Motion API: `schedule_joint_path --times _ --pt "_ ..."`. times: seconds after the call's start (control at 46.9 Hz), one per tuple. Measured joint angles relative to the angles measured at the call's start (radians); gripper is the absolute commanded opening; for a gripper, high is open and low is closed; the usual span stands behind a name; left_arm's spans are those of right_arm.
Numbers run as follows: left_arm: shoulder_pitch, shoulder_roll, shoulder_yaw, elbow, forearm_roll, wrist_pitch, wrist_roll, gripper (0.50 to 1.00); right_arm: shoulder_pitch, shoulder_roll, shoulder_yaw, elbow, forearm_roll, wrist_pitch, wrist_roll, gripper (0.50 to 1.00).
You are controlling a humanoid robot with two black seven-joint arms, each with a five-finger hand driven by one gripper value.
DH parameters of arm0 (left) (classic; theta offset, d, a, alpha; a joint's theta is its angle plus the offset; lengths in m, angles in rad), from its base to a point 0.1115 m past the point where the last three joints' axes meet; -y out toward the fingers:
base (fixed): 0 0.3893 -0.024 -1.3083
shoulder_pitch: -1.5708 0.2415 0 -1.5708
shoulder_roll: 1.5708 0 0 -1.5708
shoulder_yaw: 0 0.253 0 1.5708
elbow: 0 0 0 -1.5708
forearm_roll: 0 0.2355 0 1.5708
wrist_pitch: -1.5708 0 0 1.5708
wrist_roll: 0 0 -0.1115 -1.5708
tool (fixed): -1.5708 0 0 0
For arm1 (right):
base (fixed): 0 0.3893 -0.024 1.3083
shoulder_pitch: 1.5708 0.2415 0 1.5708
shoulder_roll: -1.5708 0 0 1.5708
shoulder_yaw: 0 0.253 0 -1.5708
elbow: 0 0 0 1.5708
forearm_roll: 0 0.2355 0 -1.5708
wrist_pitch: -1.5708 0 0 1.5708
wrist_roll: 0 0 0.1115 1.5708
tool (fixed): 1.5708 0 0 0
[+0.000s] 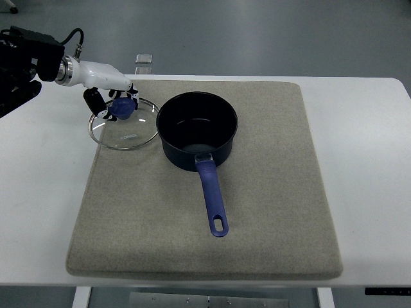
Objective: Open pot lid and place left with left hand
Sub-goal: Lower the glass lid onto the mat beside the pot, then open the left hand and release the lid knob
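- my left hand (114, 97), coming in from the upper left on a black arm w/ a white wrist shell, is closed round the blue knob (121, 109) of the glass lid (124, 123), fingers curled on both sides of it.
- the lid sits at the mat's upper-left corner, just left of the pot (196, 129) & close to its rim, but whether they touch i can't tell; its left rim hangs over the mat edge above the white table (38, 192).
- can't tell if the lid rests flat on the grey mat (270, 192) or is held just off it.
- the pot, dark blue, stands uncovered on the mat approx. upper centre, inside dark & glossy.
- its blue handle (212, 197) points down toward my side, slightly right, w/ a hang-hole at the tip.
- a small clear item (144, 62) shows just past the table's far edge; too small to identify.
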Motion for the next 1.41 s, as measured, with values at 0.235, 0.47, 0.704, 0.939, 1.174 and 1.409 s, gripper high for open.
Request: schedule_joint_path --times 0.235,0.47,0.704,0.939,1.174,1.409 --pt "0.024 0.0 -0.001 0.001 -0.005 0.002 0.0 0.5 0.0 0.0 0.0 -0.001 0.0 0.0 0.0 0.917" --pt "0.028 0.0 -0.001 0.003 -0.01 0.048 0.0 0.5 0.0 0.0 0.0 -0.001 0.0 0.0 0.0 0.917" --pt "0.041 -0.001 -0.001 0.002 -0.027 0.053 0.0 0.5 0.0 0.0 0.0 0.0 0.0 0.0 0.0 0.917" --pt "0.055 -0.003 -0.001 0.0 -0.145 0.054 0.0 0.728 0.0 0.0 0.0 -0.001 0.0 0.0 0.0 0.917" --pt "0.059 -0.002 0.004 -0.002 -0.149 0.053 0.0 0.765 0.0 0.0 0.0 0.0 0.0 0.0 0.0 0.917" --pt "0.06 0.001 0.004 -0.006 -0.146 0.054 0.0 0.842 0.0 0.0 0.0 0.0 0.0 0.0 0.0 0.917"
